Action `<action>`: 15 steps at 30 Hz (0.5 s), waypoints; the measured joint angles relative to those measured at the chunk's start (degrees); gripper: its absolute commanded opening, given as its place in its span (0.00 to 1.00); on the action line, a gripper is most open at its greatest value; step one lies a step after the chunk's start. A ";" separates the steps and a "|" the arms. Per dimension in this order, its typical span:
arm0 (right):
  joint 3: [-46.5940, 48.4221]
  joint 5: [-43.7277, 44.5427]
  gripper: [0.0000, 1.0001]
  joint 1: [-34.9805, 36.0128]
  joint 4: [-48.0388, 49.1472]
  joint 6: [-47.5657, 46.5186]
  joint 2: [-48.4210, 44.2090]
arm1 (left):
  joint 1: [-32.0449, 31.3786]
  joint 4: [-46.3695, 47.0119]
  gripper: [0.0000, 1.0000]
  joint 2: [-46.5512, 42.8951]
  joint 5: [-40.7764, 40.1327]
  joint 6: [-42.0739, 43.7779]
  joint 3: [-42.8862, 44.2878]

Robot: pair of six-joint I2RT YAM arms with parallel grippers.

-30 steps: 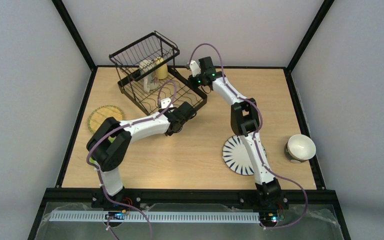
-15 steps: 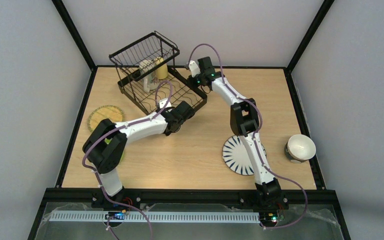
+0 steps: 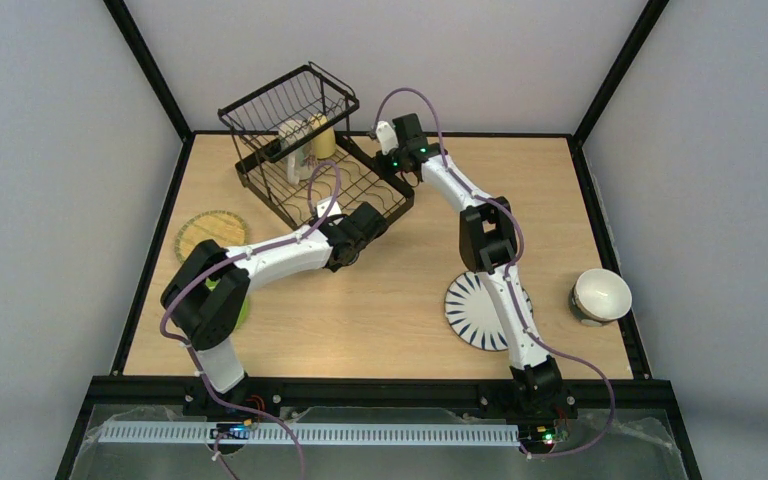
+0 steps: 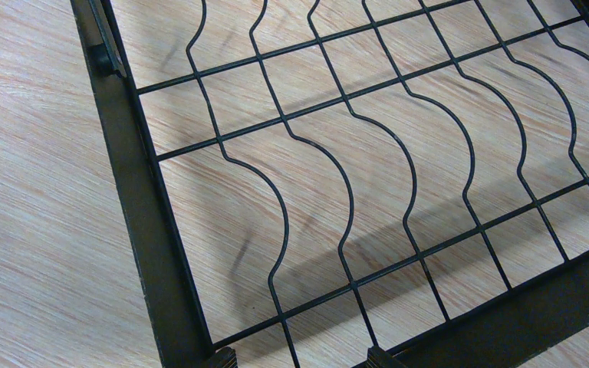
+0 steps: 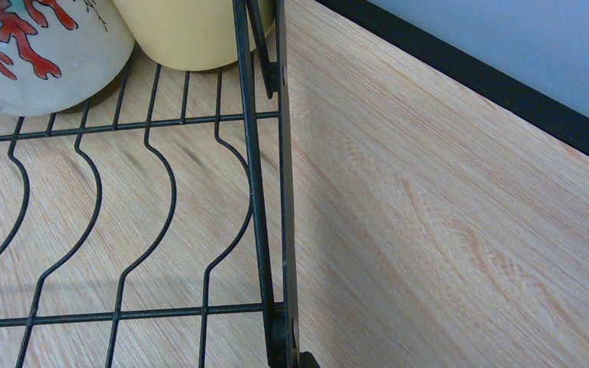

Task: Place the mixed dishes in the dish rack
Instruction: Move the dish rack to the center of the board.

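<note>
Wooden bench (image 3: 390, 290) with dish rack (image 3: 282, 90) at far left holding coral-patterned beige mug (image 5: 38, 38) and yellow mug (image 5: 192, 31); left end effector (image 4: 304, 359) released over its dividers, right end effector (image 3: 384, 140) clenched on its far-right edge.

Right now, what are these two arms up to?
Two robot arms are loading dishes into a wire rack. A beige mug and a yellow mug stand in it. The left pincer hangs open and empty over the rack's near edge. The right pincer is shut, gripping the rack's rim, at its far side by the mugs. A striped plate, a woven plate and a bowl lie on the table, not yet loaded.
</note>
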 measured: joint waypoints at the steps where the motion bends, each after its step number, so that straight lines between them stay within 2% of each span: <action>1: 0.00 0.09 0.00 0.02 -0.02 0.00 0.00 | 0.00 0.00 0.99 0.00 0.00 0.00 0.00; 15: -0.66 1.64 0.00 0.76 0.00 -0.46 -0.68 | 0.35 -0.48 0.99 -0.68 -0.13 -0.17 -0.61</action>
